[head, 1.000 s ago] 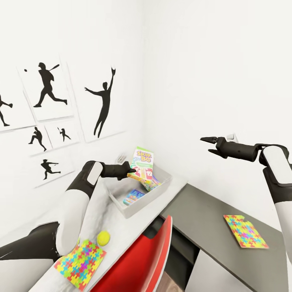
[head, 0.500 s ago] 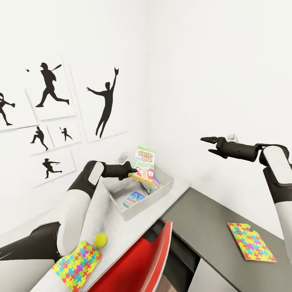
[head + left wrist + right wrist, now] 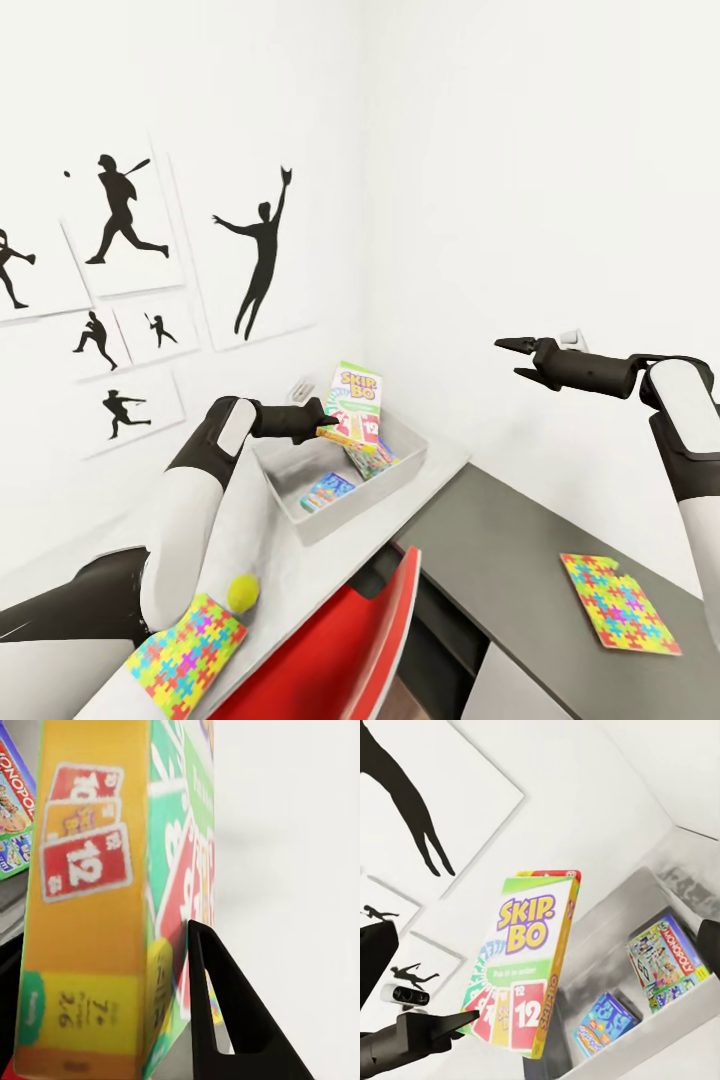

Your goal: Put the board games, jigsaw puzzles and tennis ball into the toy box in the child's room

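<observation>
Left gripper (image 3: 327, 428) still clamping board game (image 3: 353, 402) — over toy box (image 3: 400, 470), unmoved

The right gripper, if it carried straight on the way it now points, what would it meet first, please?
Probably the Skip-Bo board game held upright by the left gripper above the toy box; the right gripper points that way, though depth is uncertain.

I see the long grey toy box (image 3: 400, 472) open from above, though the green Skip-Bo game box (image 3: 351, 402), held upright in the left gripper (image 3: 324, 422), stands over its far end, with the Monopoly box (image 3: 662, 961) and small blue game box (image 3: 327, 490) on the floor inside. White wall stands near behind the bin. The red chair back (image 3: 340, 650) blocks the white table's (image 3: 270, 560) near edge; air around the right gripper (image 3: 512, 358) is free.
</observation>
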